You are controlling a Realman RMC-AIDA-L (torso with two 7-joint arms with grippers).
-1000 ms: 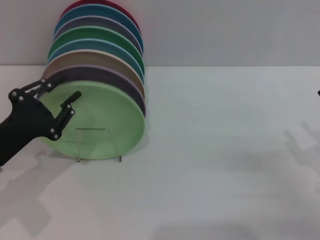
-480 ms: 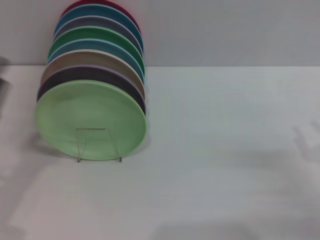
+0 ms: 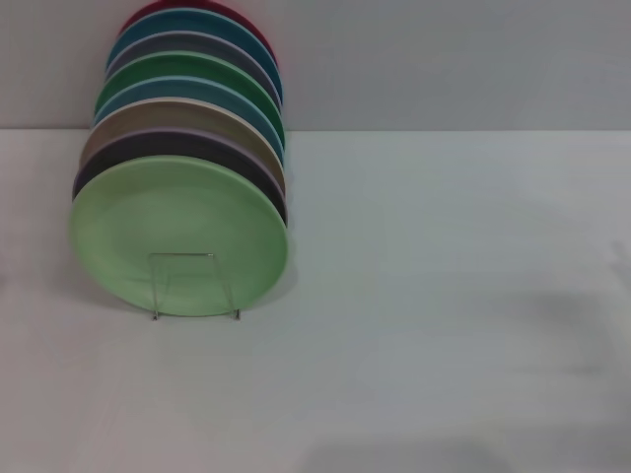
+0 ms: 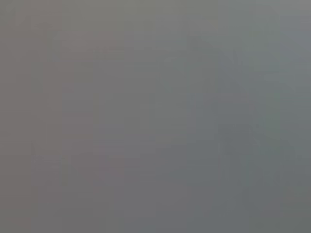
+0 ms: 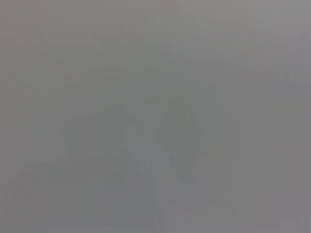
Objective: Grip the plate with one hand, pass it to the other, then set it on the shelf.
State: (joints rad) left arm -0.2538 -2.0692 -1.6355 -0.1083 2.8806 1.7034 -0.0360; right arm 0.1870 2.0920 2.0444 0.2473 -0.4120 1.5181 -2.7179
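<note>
the light-green plate stands upright at the front of a row of plates on the white surface, on the robot's left side. its face is turned toward the head camera. its lower edge sits behind the clear front stand of the shelf, a small see-through rack much narrower than the plate, whose two feet rest on the surface just below the plate's rim.

behind it the other plates lean one after another toward the grey wall: a dark purple plate touching its back, then a tan plate, a blue plate, a darker green plate, a grey-blue plate, another blue one and a red plate at the far end.

neither gripper shows in the head view, and nothing is touching the light-green plate. the left wrist view and the right wrist view give only a flat grey field with no object to make out, so whether the left gripper or the right gripper is spread or pressed together cannot be told.
</note>
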